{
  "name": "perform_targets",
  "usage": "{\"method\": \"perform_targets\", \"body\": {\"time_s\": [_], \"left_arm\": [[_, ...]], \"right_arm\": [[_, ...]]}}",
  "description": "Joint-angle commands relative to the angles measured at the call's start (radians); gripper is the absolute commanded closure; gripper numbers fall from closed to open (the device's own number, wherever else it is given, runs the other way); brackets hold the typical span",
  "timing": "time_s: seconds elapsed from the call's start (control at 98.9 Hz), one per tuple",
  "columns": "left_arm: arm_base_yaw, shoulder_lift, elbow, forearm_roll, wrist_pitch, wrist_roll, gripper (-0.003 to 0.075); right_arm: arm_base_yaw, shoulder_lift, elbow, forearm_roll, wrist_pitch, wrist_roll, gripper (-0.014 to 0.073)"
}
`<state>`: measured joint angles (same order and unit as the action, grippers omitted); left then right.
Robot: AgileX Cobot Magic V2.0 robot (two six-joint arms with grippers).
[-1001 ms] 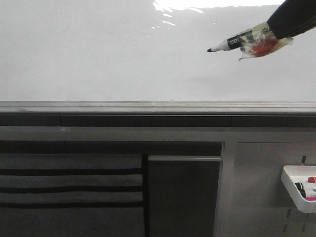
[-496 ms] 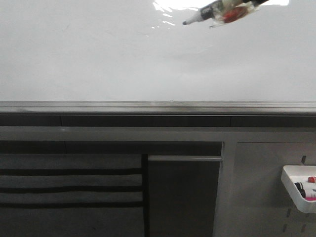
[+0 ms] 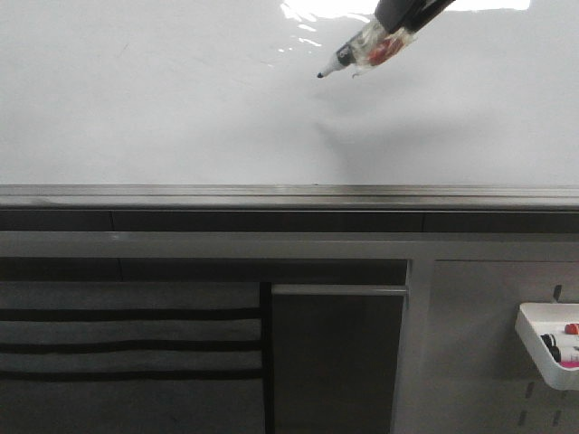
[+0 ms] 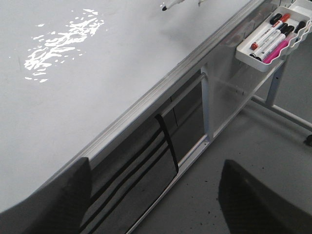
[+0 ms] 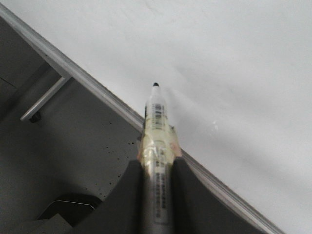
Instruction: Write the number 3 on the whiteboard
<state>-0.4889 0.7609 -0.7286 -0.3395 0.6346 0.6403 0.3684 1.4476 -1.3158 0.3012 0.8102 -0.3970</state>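
Note:
The whiteboard [image 3: 163, 108] is large, glossy and white, with glare at its top; no number 3 or any ink shows on it. My right gripper [image 3: 391, 27] comes in from the top right, shut on a black-tipped marker [image 3: 348, 56] wrapped in clear tape. The marker's tip points left and down at the upper middle of the board; I cannot tell if it touches. In the right wrist view the fingers [image 5: 183, 180] clamp the marker [image 5: 156, 112] over the whiteboard [image 5: 234, 58]. My left gripper [image 4: 156, 204] is open and empty, below the whiteboard [image 4: 97, 73].
A grey metal rail [image 3: 289, 194] runs along the board's bottom edge. Below it at the right is a grey pegboard panel [image 3: 470, 344] with a white tray [image 3: 529, 336] of spare markers, which also shows in the left wrist view [image 4: 253, 61].
The right gripper carried the marker left and up along the board, then tilted the tip down and left. A shadow now shows on the board under the tip.

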Motion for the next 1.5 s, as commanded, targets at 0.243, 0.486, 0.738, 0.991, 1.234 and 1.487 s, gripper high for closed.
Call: {"method": "perform_targets", "body": {"time_s": [0.243,0.486,0.738,0.991,1.234,1.487], "left_arm": [[0.003,-0.004,-0.03,-0.028,-0.066,-0.013,0.0217],[0.003,-0.004,-0.03,-0.028,-0.066,-0.013,0.0217],[0.003,-0.004,-0.03,-0.028,-0.066,-0.013,0.0217],[0.003,-0.004,-0.03,-0.028,-0.066,-0.013,0.0217],[0.003,-0.004,-0.03,-0.028,-0.066,-0.013,0.0217],[0.003,-0.004,-0.03,-0.028,-0.066,-0.013,0.0217]], "right_arm": [[0.001,0.049,-0.095,-0.005,-0.079,0.001,0.0601],[-0.04,0.062,-0.096,-0.065,-0.087,0.025,0.0601],[-0.048,0.055,-0.051,-0.051,-0.024,0.041,0.0601],[-0.026,0.106,-0.083,-0.067,-0.048,0.041,0.0601],[-0.02,0.085,-0.026,-0.048,0.011,0.041,0.0601],[0.069,0.14,-0.081,-0.033,-0.12,0.041,0.0601]]}}
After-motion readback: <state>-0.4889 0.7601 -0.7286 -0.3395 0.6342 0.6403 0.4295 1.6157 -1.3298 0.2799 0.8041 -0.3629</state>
